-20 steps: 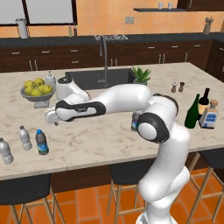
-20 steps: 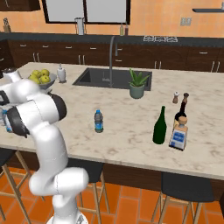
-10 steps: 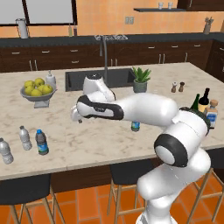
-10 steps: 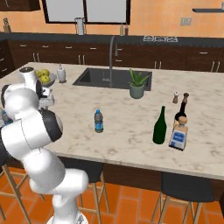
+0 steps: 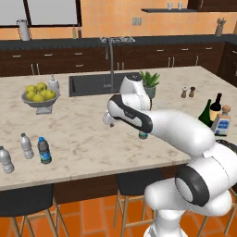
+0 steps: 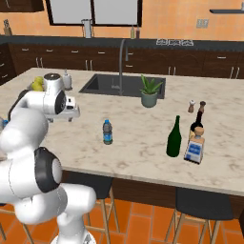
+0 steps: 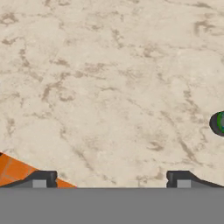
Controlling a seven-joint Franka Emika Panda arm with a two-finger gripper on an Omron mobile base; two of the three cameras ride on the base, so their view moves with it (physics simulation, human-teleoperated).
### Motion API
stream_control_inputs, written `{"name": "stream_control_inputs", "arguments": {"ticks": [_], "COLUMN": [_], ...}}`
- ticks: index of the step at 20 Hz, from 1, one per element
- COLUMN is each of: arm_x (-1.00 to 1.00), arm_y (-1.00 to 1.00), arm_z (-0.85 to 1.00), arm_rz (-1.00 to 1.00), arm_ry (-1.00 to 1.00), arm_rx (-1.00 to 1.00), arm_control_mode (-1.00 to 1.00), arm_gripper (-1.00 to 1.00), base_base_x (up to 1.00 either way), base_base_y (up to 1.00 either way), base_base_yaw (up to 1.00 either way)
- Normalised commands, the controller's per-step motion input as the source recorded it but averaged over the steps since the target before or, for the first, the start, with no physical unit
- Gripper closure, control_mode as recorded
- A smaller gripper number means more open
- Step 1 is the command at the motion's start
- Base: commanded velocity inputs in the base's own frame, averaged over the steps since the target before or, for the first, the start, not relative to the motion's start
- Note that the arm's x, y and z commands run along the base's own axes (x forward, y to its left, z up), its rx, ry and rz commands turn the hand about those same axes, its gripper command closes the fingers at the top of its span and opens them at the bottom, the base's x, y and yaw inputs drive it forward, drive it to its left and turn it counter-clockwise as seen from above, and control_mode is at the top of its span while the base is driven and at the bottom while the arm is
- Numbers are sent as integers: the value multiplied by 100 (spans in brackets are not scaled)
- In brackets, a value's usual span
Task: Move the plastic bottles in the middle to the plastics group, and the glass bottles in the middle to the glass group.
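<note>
Marble-topped kitchen island (image 6: 143, 138): one blue-capped plastic bottle (image 6: 108, 131) stands alone mid-counter, the green wine bottle (image 6: 174, 137) at its 3 o'clock just beside the glass group (image 6: 195, 138), while the other blue-capped bottle (image 5: 44, 150) stands beside the clear water bottles (image 5: 26, 146) at the far left. The gripper (image 7: 111, 179) hovers over bare marble, fingers spread wide and empty; to grip well, it should likely centre over the lone bottle, now at its 3 o'clock, and descend squarely. Against a second ago, the arm has swung from the water bottles toward mid-counter.

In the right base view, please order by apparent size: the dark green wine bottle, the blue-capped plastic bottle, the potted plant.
1. Tall dark green wine bottle.
2. Green potted plant, which stands farther away, so its true rank is unsure.
3. Small blue-capped plastic bottle.
</note>
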Motion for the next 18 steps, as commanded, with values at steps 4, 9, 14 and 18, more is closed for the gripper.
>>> {"name": "stream_control_inputs", "arguments": {"ticks": [4, 9, 14, 18], "arm_x": [-13, -8, 16, 61], "arm_y": [-100, -100, -84, -33], "arm_z": [16, 3, 0, 0], "arm_rz": [-3, -24, -40, -36], "arm_ry": [0, 4, 12, 14], "arm_rx": [0, -2, -8, -16], "arm_control_mode": [-100, -100, -100, -100], "arm_gripper": [-100, -100, -100, -100], "base_base_x": [0, 0, 0, 0], "base_base_y": [0, 0, 0, 0], "base_base_yaw": [0, 0, 0, 0]}}
